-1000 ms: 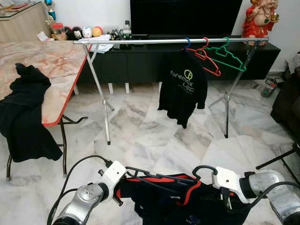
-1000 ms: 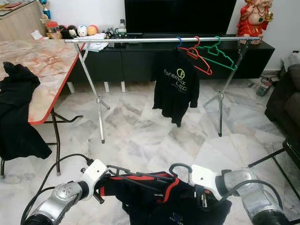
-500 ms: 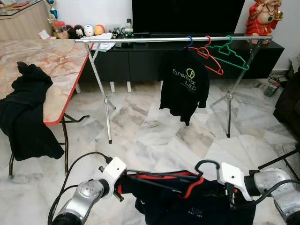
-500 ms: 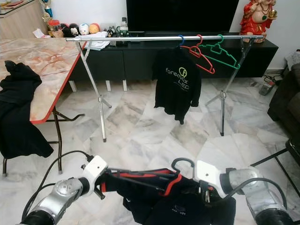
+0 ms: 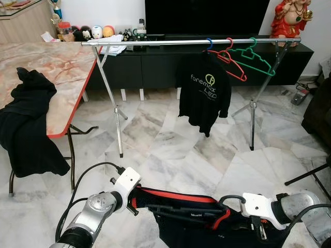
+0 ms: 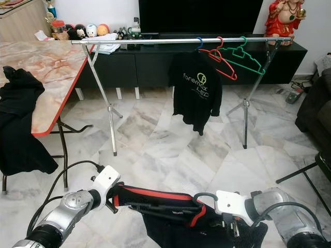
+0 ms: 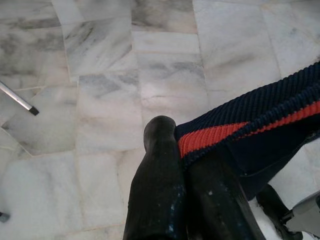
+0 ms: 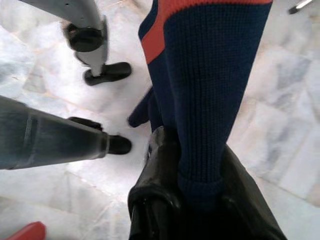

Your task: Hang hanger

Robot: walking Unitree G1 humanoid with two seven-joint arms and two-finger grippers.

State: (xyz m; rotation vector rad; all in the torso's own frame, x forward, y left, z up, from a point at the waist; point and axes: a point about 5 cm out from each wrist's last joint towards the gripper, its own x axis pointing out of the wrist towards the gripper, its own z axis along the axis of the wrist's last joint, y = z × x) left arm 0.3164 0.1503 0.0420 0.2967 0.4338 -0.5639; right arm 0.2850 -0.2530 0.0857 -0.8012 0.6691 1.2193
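Observation:
A navy garment with a red-trimmed collar [image 5: 176, 195] hangs low in front of me on a black hanger, whose hook [image 5: 231, 198] rises near my right hand. My left gripper [image 5: 135, 199] is shut on the ribbed collar [image 7: 235, 125]. The right gripper [image 5: 254, 227] is shut on the navy knit [image 8: 205, 85], just beside the hook. Between them the collar is stretched out flat. Farther ahead a silver clothes rail [image 5: 155, 43] spans the room. On its right part hang a black printed T-shirt [image 5: 204, 90], a red hanger [image 5: 231, 61] and a green hanger [image 5: 254, 58].
A marble-topped table [image 5: 51, 67] stands at left with a black garment [image 5: 26, 129] draped over its edge. The rail's tripod legs [image 5: 118, 129] stand on the marble floor. A black TV cabinet [image 5: 155, 70] is behind, with a dark sofa [image 5: 318, 108] at right.
The collar has been pulled out wider and flatter between the grippers. The hanger hook and my right gripper have dropped lower.

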